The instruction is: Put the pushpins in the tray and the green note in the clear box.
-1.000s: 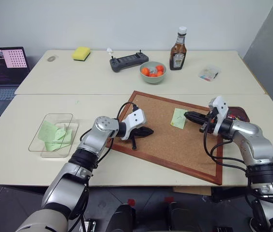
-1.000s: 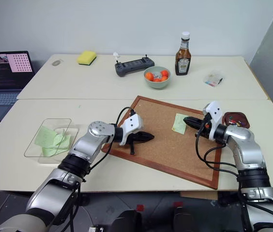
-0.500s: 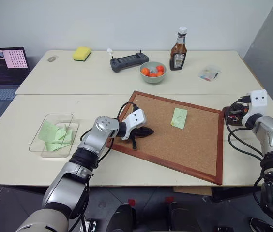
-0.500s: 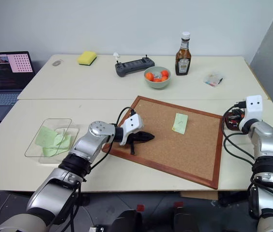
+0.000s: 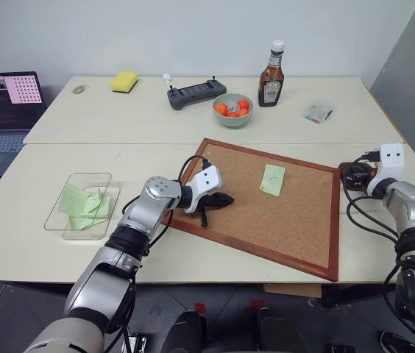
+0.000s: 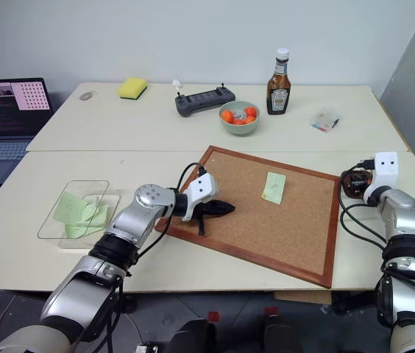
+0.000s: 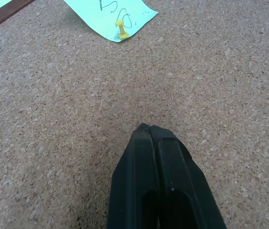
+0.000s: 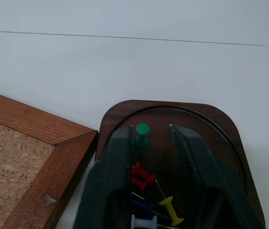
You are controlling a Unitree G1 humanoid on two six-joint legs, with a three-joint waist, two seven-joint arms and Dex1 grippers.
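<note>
The right gripper (image 8: 149,143) has been carried from the green note (image 5: 272,179) on the corkboard (image 5: 296,228) to the tray (image 8: 230,143) by the worktop's right edge, and its fingers now stand parted over the pushpins (image 8: 141,176); a green pin appears just released among them. One yellow pin (image 7: 121,29) is still seen holding the note to the board, so the note cannot yet be moved. The left gripper (image 7: 149,131) rests clenched and empty on the cork. The clear box (image 5: 82,206), near the left edge, already holds green slips. A fruit bowl (image 5: 232,110), sauce bottle (image 5: 271,66) and sponge (image 5: 123,81) stand well clear.
</note>
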